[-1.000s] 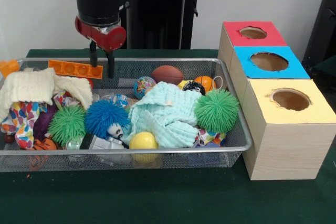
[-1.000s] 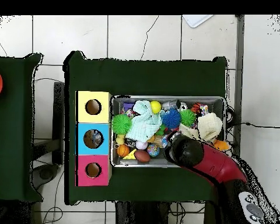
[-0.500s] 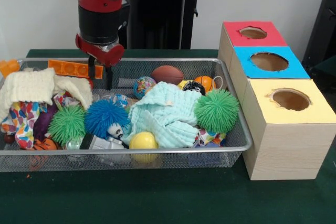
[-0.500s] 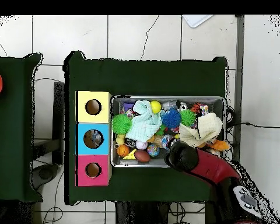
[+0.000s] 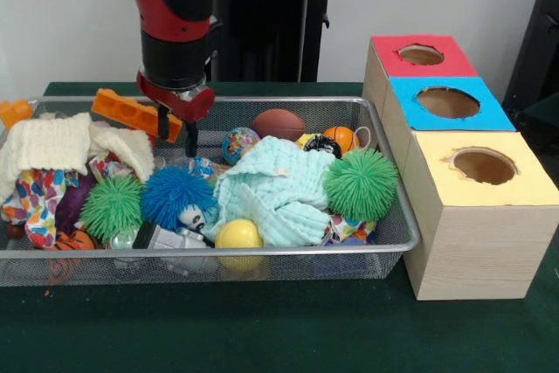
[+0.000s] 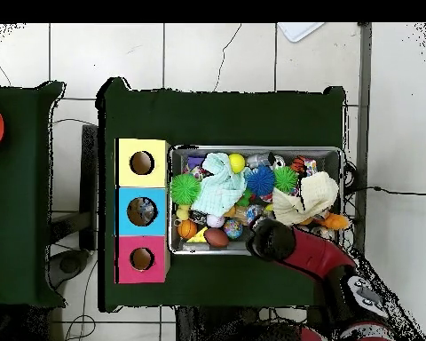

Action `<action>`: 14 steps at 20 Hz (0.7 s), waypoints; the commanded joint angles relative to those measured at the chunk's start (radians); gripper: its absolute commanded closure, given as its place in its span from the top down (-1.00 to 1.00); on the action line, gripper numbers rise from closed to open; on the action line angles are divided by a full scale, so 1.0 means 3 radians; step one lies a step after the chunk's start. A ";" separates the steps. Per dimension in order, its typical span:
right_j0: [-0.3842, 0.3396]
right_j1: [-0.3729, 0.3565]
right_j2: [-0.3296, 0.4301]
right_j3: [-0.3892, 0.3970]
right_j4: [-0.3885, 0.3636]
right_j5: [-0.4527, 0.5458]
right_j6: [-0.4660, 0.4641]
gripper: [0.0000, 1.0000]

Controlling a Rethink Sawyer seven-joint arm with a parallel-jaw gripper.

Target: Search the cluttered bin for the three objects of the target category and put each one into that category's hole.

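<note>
Claw (image 5: 177,124) touches a flat orange brick (image 5: 135,114), tilted, at upper left of the front view, its fingers open at the brick's right end. Below, on the green counter (image 5: 279,329), sits the wire-mesh bin (image 5: 384,242), then a wooden box (image 5: 458,163) with three round holes. A mint waffle cloth (image 5: 275,189), spiky balls (image 5: 360,183) and a smooth yellow ball (image 5: 238,234) fill the bin.

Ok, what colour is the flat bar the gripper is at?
Orange; the bar shows best in the front view, tilted beside the gripper.
</note>
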 commanded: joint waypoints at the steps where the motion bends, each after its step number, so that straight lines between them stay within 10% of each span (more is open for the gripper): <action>1: 0.0150 0.0309 0.0168 -0.0259 0.0056 -0.0124 0.0378 1.00; 14: 0.0314 0.0627 0.0070 -0.0613 0.0142 -0.0192 0.0430 1.00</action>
